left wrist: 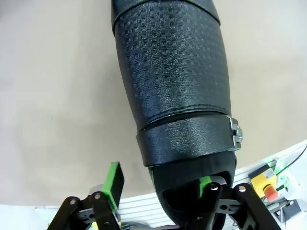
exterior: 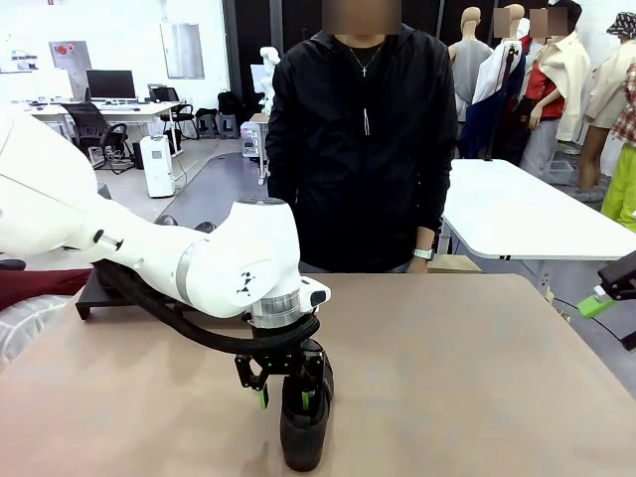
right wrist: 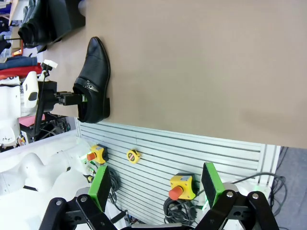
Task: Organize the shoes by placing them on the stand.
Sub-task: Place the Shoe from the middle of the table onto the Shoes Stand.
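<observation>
One black strap shoe (exterior: 303, 429) lies on the tan table near its front edge, toe away from me. My left gripper (exterior: 284, 397) hangs over its heel end and is open. In the left wrist view the shoe (left wrist: 175, 81) runs up the picture; one green pad (left wrist: 205, 182) sits inside the shoe's opening and the other pad (left wrist: 114, 179) stands outside, apart from the shoe's side wall. The right wrist view shows the same shoe (right wrist: 93, 79) from afar. My right gripper (right wrist: 155, 186) is open and empty, off the table's right edge (exterior: 602, 302). The black stand (exterior: 91, 298) sits at the far left.
A person in a black jacket (exterior: 358, 149) stands at the far side of the table, hands down. Dark shoes rest on the stand (right wrist: 45, 21). A slatted white panel with yellow emergency-stop boxes (right wrist: 180, 186) lies below the table's front edge.
</observation>
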You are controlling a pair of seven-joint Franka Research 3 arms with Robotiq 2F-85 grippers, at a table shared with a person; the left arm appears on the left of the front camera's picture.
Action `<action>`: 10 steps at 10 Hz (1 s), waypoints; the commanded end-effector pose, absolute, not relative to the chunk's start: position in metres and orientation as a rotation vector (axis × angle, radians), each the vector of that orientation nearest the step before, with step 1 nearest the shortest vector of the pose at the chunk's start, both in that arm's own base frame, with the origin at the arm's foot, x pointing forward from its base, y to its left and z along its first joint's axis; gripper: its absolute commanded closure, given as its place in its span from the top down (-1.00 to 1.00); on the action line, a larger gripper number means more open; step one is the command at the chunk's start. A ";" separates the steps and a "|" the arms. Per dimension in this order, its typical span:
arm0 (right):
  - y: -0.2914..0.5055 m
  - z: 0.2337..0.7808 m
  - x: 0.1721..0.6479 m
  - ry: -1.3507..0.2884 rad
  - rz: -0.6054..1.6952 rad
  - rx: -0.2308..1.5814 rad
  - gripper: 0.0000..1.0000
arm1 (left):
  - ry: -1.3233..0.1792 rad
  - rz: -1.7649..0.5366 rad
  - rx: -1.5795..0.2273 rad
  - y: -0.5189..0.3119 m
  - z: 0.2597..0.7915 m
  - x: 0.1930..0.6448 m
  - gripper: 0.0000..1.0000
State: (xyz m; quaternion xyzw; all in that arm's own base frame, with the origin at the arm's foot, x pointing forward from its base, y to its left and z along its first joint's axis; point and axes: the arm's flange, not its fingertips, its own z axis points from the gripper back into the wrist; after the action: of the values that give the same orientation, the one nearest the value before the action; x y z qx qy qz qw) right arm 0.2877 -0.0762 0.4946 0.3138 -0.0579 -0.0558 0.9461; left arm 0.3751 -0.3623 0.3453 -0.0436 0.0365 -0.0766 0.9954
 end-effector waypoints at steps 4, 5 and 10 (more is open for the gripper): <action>-0.076 0.495 0.288 -0.117 -0.112 0.653 1.00 | 0.049 -0.146 -0.077 -0.362 0.352 0.376 -1.00; -0.076 0.495 0.288 -0.117 -0.112 0.653 1.00 | 0.037 -0.149 -0.075 -0.363 0.356 0.377 -1.00; -0.076 0.495 0.288 -0.117 -0.112 0.653 1.00 | -0.024 -0.173 -0.046 -0.363 0.390 0.371 -1.00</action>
State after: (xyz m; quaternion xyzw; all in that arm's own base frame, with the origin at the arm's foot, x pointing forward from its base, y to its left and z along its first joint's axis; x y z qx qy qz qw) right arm 0.2878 -0.0762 0.4946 0.3139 -0.0579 -0.0558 0.9461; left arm 0.3760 -0.3627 0.3699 -0.0375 0.0057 -0.0898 0.9952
